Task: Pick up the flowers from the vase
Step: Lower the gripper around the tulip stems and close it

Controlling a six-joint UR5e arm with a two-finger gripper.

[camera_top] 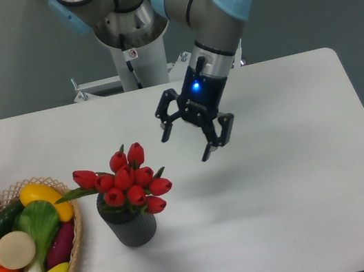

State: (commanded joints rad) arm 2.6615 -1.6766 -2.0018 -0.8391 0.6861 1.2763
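Overhead, spread fingers (pixel 185 146) hang above the white table (pixel 294 180) against a grey-blue wall (pixel 7 53).

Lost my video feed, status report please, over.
End effector open, above table, right of red tulip bunch. Tulips sit untouched in dark grey ribbed vase. Nothing between them.
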